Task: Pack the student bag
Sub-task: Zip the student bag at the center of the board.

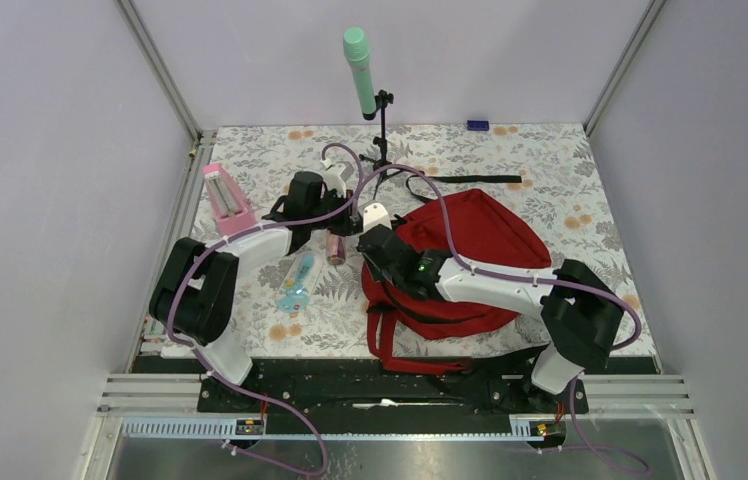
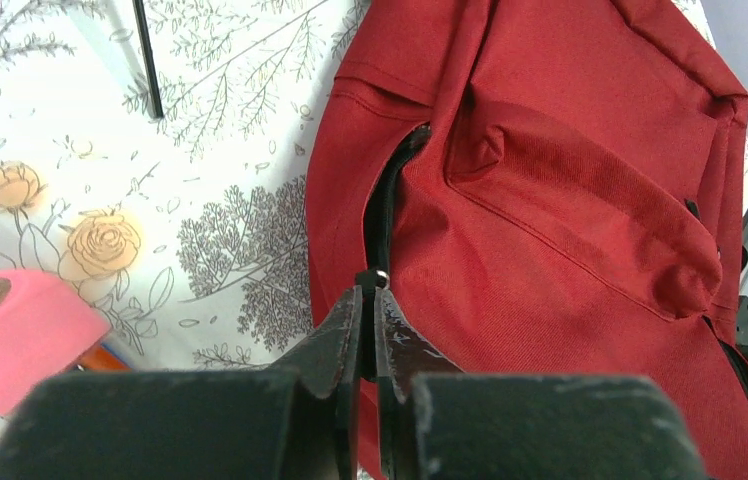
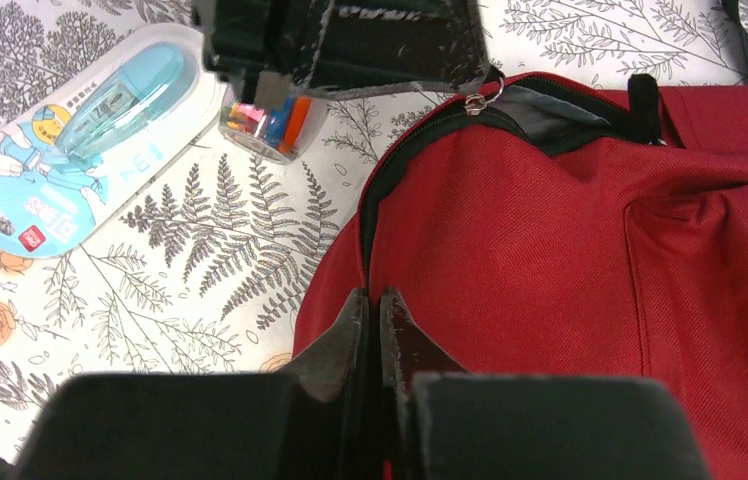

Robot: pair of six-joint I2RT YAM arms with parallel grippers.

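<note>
The student bag, a dark-red backpack, lies right of centre on the floral table. Both grippers meet at its left edge. My left gripper is shut on the black zipper pull at the end of the partly open zipper. From the right wrist, that left gripper shows at the top, with the pull's metal ring beside it. My right gripper is shut on the bag's zipper edge, lower down the same seam. In the top view the left gripper and the right gripper are close together.
A blue correction-tape pack and a small clear tub of coloured clips lie left of the bag. A pink item sits at the far left. A green microphone on a stand rises behind. Black straps trail at the back.
</note>
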